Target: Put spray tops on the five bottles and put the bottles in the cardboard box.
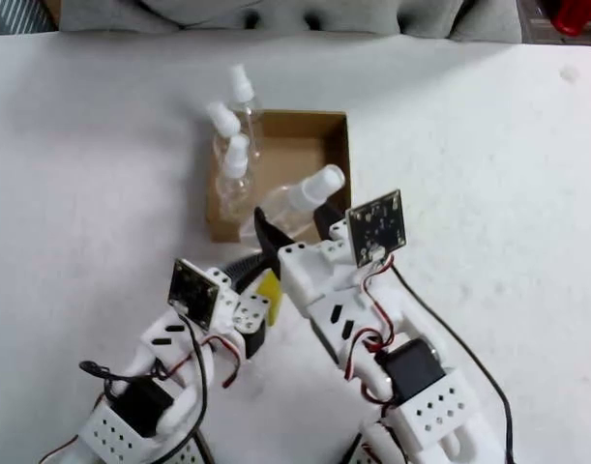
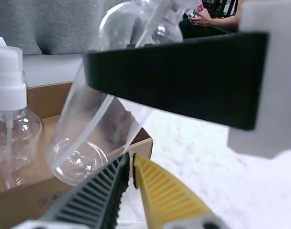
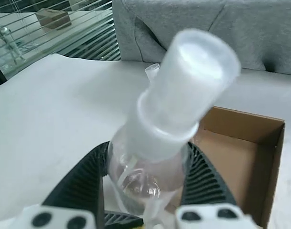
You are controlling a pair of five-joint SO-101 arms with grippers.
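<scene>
Layout of the work area. The cardboard box lay on the table, beyond both arms. Three bottles stood along the box's left wall, one behind another. A fourth bottle hung tilted over the box's near edge, between the fingers of the right gripper, with its spray top pointing right and away. The left gripper sat just before the box's near wall, left of the right gripper.
</scene>
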